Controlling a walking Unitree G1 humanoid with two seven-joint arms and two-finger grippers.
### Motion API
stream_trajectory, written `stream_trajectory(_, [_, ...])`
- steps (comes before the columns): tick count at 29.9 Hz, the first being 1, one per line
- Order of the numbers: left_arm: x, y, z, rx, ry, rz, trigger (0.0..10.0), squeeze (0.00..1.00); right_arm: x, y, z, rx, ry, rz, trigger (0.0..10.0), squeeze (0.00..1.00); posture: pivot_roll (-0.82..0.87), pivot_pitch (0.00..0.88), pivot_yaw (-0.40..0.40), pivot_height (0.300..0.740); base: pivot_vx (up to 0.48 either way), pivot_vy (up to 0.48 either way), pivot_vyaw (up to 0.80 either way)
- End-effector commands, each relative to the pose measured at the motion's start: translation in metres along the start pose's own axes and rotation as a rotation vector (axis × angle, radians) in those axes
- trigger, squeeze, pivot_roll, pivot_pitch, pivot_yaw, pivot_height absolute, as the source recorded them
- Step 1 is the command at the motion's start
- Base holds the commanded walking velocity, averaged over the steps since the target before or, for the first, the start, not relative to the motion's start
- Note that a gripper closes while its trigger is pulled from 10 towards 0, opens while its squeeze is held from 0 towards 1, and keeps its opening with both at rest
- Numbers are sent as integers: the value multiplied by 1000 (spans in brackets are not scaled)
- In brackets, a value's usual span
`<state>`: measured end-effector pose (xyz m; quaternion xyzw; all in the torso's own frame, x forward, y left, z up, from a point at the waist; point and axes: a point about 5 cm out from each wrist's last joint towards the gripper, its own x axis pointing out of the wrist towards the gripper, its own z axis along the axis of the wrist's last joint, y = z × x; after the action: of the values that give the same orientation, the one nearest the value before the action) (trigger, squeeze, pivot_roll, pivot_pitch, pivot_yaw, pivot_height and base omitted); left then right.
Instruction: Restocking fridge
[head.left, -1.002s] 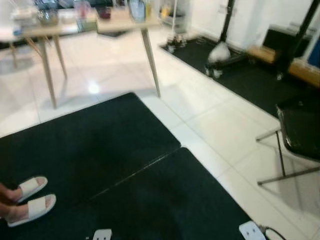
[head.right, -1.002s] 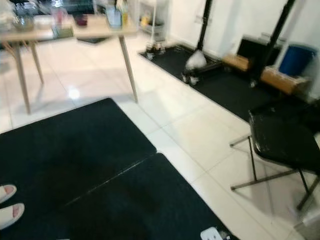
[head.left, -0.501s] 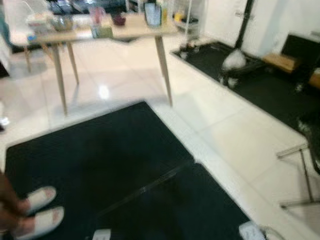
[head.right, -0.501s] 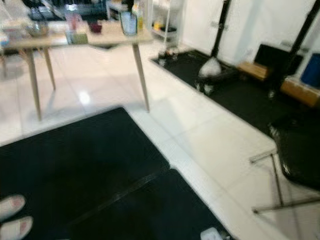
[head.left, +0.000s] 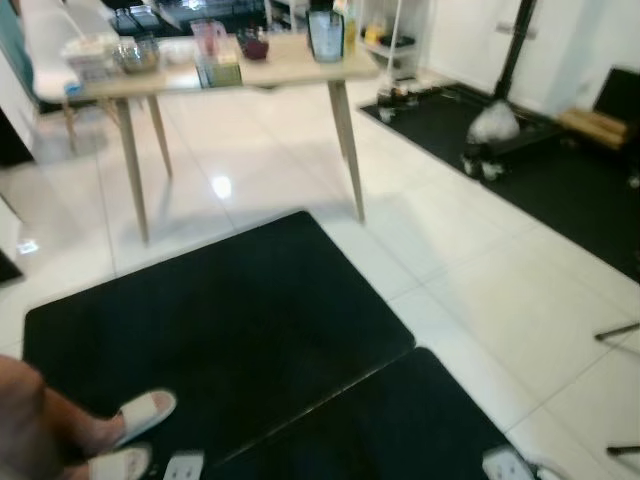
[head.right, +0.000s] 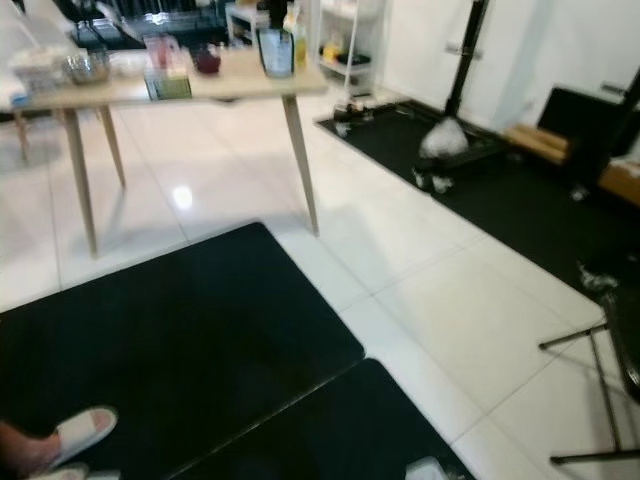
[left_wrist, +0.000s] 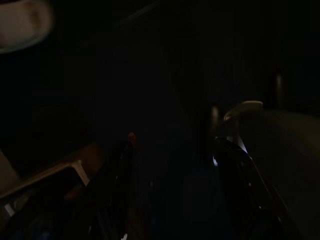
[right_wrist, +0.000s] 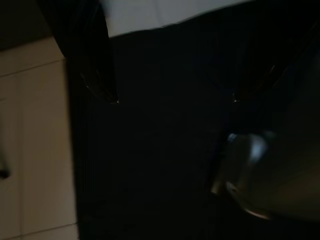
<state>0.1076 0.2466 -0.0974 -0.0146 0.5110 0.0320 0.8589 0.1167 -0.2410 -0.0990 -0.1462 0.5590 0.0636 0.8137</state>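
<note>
Underfoot lay two black mats (head.left: 220, 320) on white tile floor (head.left: 500, 290), the seam between them running diagonally, rising toward the robot's right; beyond them stood a light wooden table (head.left: 240, 75), its long axis running left to right across the head views, loaded with a glass bowl (head.left: 138, 55), a pink cup (head.left: 207, 35), a dark bowl (head.left: 254, 45) and a tall clear container (head.left: 325, 35); no fridge could be made out in these frames. At the robot's left stood a person's feet in white slippers (head.left: 140, 418). Over on the right, the right eye view caught a black chair's metal legs (head.right: 600, 400); the left eye barely showed them. Down in the dark left wrist view, the left gripper (left_wrist: 175, 155) hung with its fingers apart, holding nothing; the right gripper (right_wrist: 170, 97) hung above a mat's edge, fingers likewise spread and empty.
</note>
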Motion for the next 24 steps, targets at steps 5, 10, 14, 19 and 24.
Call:
stream_trajectory(5, [-4,-5,-21,-1,59,-11,10000,0,0,-2,3,30,-18,-20,10000,0,-56,0,-41,740,359,0,0])
stream_trajectory(10, [-3,-8,-22,-20,58,-13,10000,0,0,-1,4,-1,-13,-15,10000,0,-53,0,-46,740,358,0,0])
stream_trajectory(14, [-2,-10,-19,-22,48,-20,10000,0,1,-2,10,-24,-20,-13,10000,0,-51,0,-47,740,361,0,0])
stream_trajectory(19, [-2,-7,-15,-16,44,-10,10000,0,2,2,12,-24,-25,-3,10000,0,-58,0,-24,740,363,0,0])
stream_trajectory(24, [1,-6,-5,17,30,-20,10000,0,3,6,12,-9,-24,0,10000,0,-43,0,-12,740,363,0,0])
